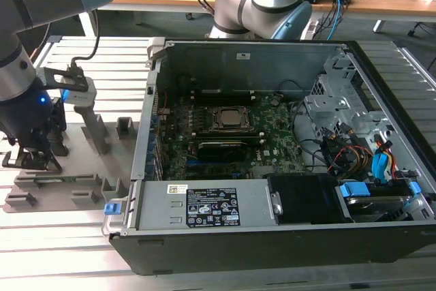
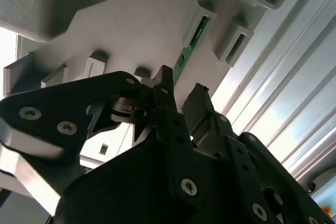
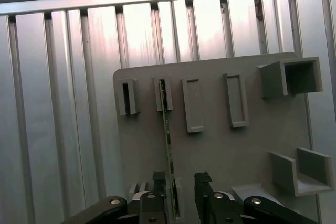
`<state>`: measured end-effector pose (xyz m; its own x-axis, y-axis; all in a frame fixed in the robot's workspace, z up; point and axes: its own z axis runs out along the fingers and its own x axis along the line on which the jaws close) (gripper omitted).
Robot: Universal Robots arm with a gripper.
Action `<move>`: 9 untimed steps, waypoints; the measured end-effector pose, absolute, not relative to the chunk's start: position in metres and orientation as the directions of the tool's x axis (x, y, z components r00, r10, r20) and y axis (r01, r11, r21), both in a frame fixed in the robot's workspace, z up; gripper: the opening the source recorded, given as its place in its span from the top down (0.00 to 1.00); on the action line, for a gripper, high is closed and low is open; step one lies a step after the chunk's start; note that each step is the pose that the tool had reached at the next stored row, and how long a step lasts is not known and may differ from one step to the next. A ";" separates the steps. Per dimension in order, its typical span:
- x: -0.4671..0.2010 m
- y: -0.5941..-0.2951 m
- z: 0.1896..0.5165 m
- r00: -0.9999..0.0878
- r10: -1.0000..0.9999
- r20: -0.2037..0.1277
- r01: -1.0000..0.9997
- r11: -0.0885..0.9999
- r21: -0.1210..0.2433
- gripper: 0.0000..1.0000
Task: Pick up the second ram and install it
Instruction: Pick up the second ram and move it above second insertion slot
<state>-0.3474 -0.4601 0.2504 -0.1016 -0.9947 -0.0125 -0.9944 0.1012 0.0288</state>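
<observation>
The second ram is standing on its long edge in the grey holder tray, near one side edge. Its far end is sitting in a slotted post, which is keeping it upright for a grasp. The gripper is hanging over its near end, fingers apart and straddling the board, one just beside it. Nothing is clamped.

Open computer case on the slatted metal table, green motherboard exposed inside; grey plastic tray just beside it, toward the exterior view's left.
</observation>
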 end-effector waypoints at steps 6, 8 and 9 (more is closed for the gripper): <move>-0.347 -0.460 0.241 -0.102 -0.995 -0.013 -0.994 0.101 0.029 0.64; -0.347 -0.460 0.236 -0.102 -0.995 -0.012 -0.994 0.101 0.029 0.64; -0.347 -0.460 0.234 -0.102 -0.995 -0.012 -0.994 0.101 0.029 0.64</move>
